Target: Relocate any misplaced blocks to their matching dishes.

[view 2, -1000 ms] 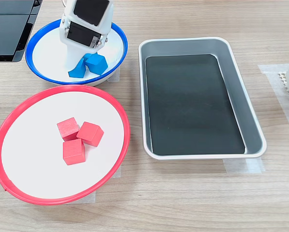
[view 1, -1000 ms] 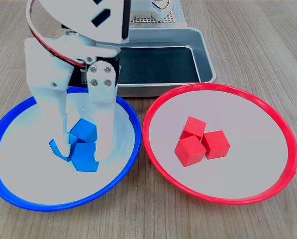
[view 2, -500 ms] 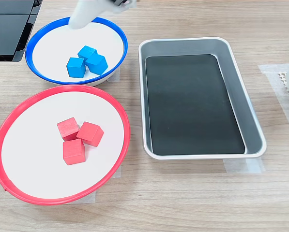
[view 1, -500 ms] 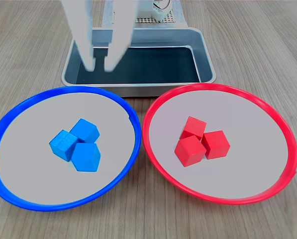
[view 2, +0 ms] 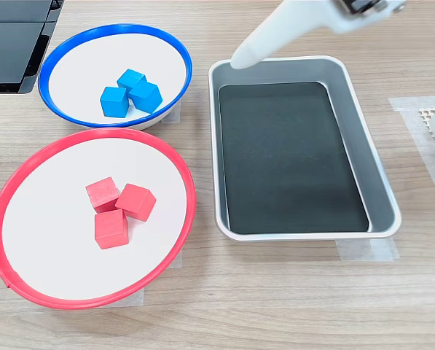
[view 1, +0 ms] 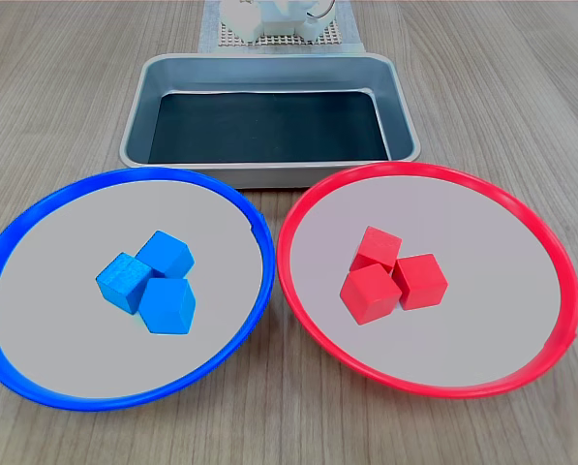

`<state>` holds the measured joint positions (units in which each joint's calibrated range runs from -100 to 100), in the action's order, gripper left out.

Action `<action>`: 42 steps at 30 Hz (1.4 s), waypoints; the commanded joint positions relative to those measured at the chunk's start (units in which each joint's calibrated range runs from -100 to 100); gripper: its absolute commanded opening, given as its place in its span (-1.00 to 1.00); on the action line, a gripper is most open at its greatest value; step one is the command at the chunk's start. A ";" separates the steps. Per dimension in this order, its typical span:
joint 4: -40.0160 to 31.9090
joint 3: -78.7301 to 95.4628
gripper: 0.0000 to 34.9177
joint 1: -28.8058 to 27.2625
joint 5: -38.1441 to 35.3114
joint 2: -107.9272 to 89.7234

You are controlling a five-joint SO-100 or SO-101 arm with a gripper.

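Hanging above the grey tray (view 2: pixel 377 175), the gripper (view 2: pixel 240 58) is showing jaws I cannot tell apart, while every sorted block is suggesting nothing needs moving next.

No legible text, label, brand mark, number or sign is present in either exterior view. The three bright blue cubes (view 1: pixel 148 282) in the blue-rimmed round plate (view 1: pixel 37 383), the three bright red cubes (view 1: pixel 390 276) in the red-rimmed round plate (view 1: pixel 521 373) and the rectangular grey metal tray with the black bottom (view 1: pixel 402 116) all show plain, unmarked surfaces. The pale wood-grain tabletop (view 1: pixel 521 87) likewise carries no writing.
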<state>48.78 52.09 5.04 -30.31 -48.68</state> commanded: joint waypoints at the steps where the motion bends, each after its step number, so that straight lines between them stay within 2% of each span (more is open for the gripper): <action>1: -0.45 1.03 -0.98 2.25 8.55 -4.84; 10: -5.15 14.41 -0.98 0.37 19.63 -18.40; 14: -4.74 21.42 -0.98 -0.76 23.25 -28.38; 18: -1.27 24.24 -0.98 -1.51 26.13 -34.78; 32: 0.05 40.08 -0.98 -5.37 26.81 -48.93; 42: -0.70 44.45 -0.98 -5.94 27.79 -50.30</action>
<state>48.61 96.19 -0.71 -3.05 -98.55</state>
